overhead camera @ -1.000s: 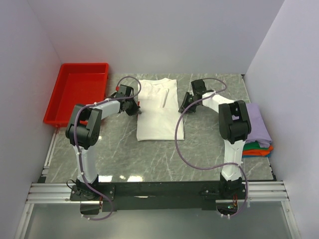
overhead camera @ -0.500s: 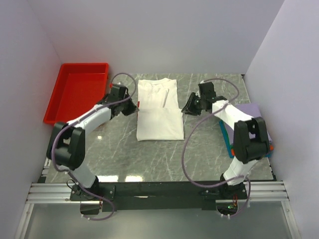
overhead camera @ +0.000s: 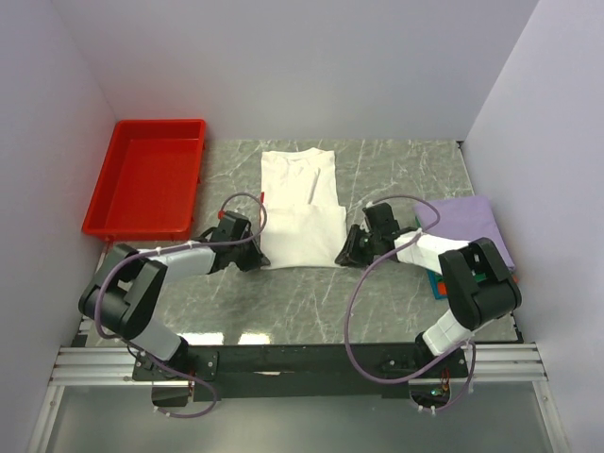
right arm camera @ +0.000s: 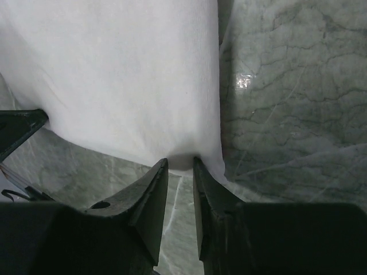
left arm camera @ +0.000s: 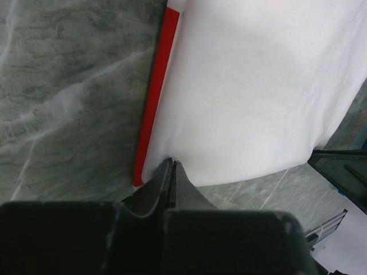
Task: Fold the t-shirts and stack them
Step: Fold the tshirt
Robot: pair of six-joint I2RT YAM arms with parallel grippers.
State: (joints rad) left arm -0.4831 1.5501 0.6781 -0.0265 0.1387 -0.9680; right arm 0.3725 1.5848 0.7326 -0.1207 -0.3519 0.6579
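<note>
The big soft white t-shirt (overhead camera: 300, 212) lies flat in the middle of the table, folded into a long strip with its neck at the far end and a folded edge at the near end. The left gripper (overhead camera: 249, 258) is at the near left corner. Its thin black fingers (left arm camera: 163, 177) are pressed together, and they hold nothing yet. The right gripper (overhead camera: 347, 255) is at the near right corner. Its fingers (right arm camera: 152, 183) stand a little apart with the folded edge between their tips, and I cannot tell if they squeeze it. I think the step now is to grasp this folded edge and fold it up to the neck. To do it well, both sides should hold all the layers, rise together and travel evenly, so the cloth stays straight and does not sag. The cloth looks smooth and floppy, and a thin red strip (left arm camera: 155, 109) peeks out along its left edge. The shiny grey marble table (overhead camera: 311, 302) looks slippery. The stack of folded shirts (overhead camera: 472, 222), lavender on top, waits on the right. The hard red plastic tray (overhead camera: 146, 184) sits far to the left.
</note>
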